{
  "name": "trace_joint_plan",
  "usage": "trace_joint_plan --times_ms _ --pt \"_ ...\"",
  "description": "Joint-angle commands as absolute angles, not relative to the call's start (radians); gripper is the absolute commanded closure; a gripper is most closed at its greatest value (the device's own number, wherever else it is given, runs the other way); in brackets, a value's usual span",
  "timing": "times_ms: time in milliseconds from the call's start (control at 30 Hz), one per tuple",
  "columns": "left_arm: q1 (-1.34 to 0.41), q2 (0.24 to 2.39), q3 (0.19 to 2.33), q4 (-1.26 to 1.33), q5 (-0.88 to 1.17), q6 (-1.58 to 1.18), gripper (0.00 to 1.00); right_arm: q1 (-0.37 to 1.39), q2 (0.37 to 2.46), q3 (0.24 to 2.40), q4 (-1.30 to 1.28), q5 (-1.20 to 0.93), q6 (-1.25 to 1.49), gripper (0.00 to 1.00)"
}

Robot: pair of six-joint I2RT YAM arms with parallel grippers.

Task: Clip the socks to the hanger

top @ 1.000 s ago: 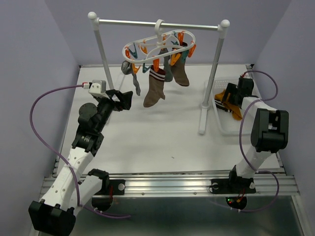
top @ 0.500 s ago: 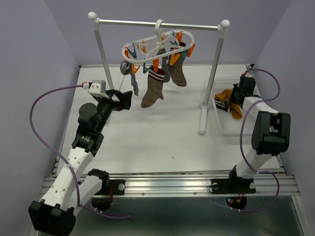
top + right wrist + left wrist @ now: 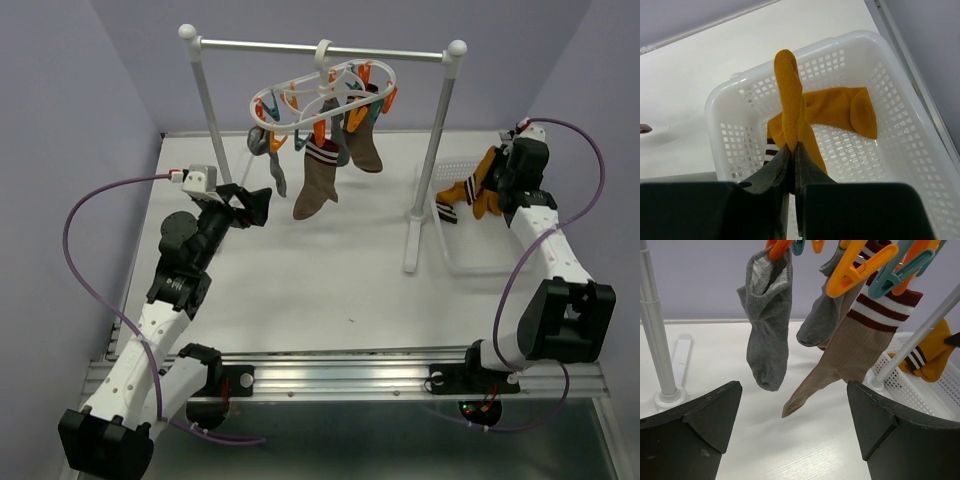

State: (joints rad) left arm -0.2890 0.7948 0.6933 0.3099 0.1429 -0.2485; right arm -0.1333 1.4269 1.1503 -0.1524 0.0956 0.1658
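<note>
Right gripper (image 3: pixel 791 150) pinches the mustard sock (image 3: pixel 788 92) by a thin fold, lifted over the basket (image 3: pixel 875 60). Left gripper (image 3: pixel 255 204) gapes empty near the hanger (image 3: pixel 322 90). Risk: that slim bite slips in transit, or the dangling end snags the basket rim.

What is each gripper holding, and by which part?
Right gripper is shut on a mustard-orange fabric sock, pinching a fold seemingly mid-length, above the white plastic mesh basket. Left gripper is open, holding nothing.
</note>
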Motion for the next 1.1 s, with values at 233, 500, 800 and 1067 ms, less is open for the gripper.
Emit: trace_joint_plan --times_ms 233,500,800,1067 --pt "-0.293 0.747 0.678 0.348 0.245 -0.258 0.01 -0.132 1.313 1.292 -0.276 -0.236 0.121 0.99" --pt "-0.305 0.767 0.637 0.432 0.475 -0.320 0.01 -0.117 1.224 1.350 -0.373 -0.808 0.011 0.99" --pt "-0.515 0.890 0.618 0.607 0.537 -0.367 0.01 0.061 1.094 1.278 -0.342 -1.143 -0.104 0.99" --pt "-0.574 0.991 0.626 0.781 0.684 -0.342 0.01 0.132 1.098 1.252 -0.238 -1.302 -0.015 0.99"
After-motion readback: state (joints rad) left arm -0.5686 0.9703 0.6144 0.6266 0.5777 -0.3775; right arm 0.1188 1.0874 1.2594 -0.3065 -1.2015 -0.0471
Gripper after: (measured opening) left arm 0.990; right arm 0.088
